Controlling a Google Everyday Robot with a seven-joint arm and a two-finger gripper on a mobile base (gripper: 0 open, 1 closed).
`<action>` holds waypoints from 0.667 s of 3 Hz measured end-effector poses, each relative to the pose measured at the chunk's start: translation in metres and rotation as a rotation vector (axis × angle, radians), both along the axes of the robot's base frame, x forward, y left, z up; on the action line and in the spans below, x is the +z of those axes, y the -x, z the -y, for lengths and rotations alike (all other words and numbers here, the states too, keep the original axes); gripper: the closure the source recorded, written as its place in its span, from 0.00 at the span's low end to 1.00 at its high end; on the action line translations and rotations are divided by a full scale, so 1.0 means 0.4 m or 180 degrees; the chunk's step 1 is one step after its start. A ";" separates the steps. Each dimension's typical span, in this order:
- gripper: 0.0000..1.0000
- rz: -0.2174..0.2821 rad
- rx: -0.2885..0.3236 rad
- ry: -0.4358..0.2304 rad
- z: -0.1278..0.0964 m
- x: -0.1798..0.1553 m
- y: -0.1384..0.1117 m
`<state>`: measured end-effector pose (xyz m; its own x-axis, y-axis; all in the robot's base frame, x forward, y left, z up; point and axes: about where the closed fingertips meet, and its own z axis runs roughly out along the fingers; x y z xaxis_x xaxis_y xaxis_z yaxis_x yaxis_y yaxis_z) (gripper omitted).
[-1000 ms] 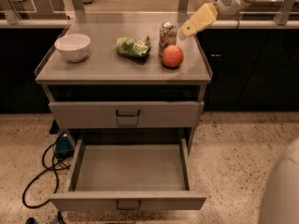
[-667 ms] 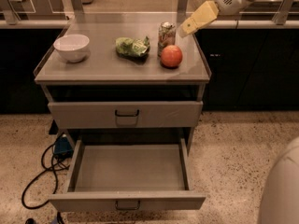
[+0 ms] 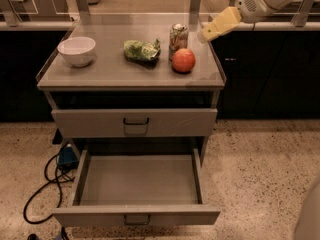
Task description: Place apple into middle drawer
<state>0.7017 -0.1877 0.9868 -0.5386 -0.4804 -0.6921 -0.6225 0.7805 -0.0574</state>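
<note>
The red-orange apple sits on the cabinet's grey top, near the right edge, just in front of the metal can. The middle drawer is pulled out wide open below, and its tray holds nothing. My gripper, with yellowish fingers on a white arm, hangs above the top's back right corner. It is up and to the right of the apple and touches nothing.
A white bowl stands at the left of the top and a green leafy packet in the middle. The drawer above is shut. Black cables lie on the floor at the left. A railing runs behind.
My gripper has shifted slightly to the right. The apple, can, packet, bowl and drawers have not moved.
</note>
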 end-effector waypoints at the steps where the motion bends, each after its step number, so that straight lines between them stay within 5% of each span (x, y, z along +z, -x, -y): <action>1: 0.00 -0.0019 -0.0143 -0.0231 0.008 -0.110 -0.052; 2: 0.00 -0.0082 -0.0115 -0.0455 -0.053 -0.231 -0.123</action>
<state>0.7510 -0.1663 0.8945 -0.5722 -0.3580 -0.7379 -0.5938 0.8014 0.0716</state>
